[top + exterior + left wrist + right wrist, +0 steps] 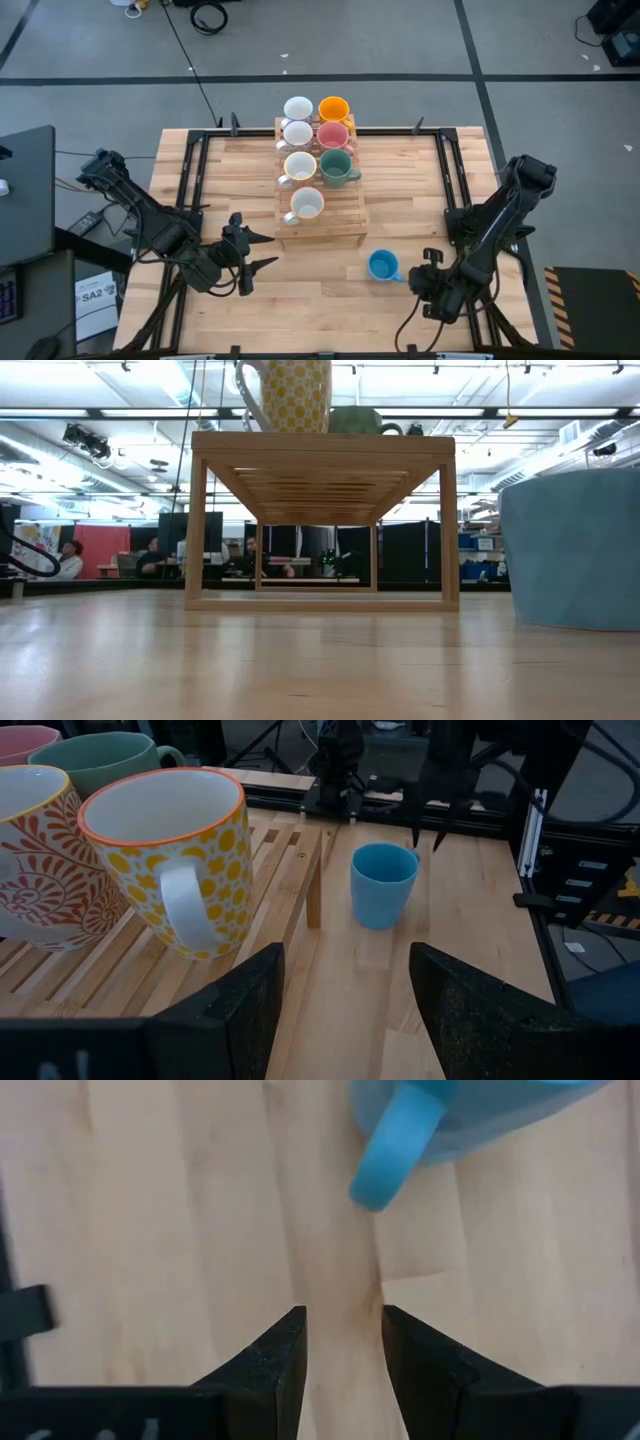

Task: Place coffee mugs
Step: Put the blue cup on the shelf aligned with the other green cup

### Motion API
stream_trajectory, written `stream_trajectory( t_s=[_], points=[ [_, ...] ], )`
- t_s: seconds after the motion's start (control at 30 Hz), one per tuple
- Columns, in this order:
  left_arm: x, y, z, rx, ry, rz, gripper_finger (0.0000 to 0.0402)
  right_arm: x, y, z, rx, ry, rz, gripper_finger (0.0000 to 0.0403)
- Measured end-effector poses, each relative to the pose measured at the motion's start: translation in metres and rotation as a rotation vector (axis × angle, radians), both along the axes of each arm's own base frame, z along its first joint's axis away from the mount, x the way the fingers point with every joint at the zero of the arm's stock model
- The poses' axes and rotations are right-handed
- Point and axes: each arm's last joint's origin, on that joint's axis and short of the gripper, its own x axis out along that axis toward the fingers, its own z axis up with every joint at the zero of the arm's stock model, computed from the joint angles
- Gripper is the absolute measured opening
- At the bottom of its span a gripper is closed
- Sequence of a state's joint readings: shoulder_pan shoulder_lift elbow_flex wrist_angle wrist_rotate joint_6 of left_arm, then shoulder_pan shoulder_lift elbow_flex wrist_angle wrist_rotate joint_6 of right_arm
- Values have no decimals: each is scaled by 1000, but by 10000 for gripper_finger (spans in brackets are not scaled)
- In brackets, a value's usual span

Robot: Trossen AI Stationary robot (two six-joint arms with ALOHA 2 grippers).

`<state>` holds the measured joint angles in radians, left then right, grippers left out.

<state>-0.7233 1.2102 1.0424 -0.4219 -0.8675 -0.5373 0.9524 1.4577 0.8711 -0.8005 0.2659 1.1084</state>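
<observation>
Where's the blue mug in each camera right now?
High: blue mug on the table, just off the wooden rack, ahead of the right gripper.
Low: fills the right edge.
Left wrist: centre, upright.
Right wrist: top, handle showing.
Shared landmark: the rack.

overhead, table-level, two wrists (blue mug (pixel 382 265) shared)

You had even, bright overhead light on the worktop (pixel 410 200), with only soft shadows under the arms. In the low view ceiling strip lights glared, and the blue mug (pixel 572 550) sat close and blurred. The right wrist view was soft, its blue handle (pixel 395 1145) out of focus.
</observation>
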Motion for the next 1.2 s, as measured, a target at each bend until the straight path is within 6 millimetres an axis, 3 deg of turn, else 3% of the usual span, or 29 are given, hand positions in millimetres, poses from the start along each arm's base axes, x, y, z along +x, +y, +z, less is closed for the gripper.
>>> stream_trajectory(
  t_s=[0.17,0.53,1.2],
  points=[
    [0,0,0,0,0,0,224,5,1,-9,-60,-30,-17,137],
    [0,0,0,0,0,0,224,22,0,-20,-22,-62,-189,138],
    [0,0,0,-1,-1,0,224,39,-10,-19,-8,-123,-283,138]
  ],
)
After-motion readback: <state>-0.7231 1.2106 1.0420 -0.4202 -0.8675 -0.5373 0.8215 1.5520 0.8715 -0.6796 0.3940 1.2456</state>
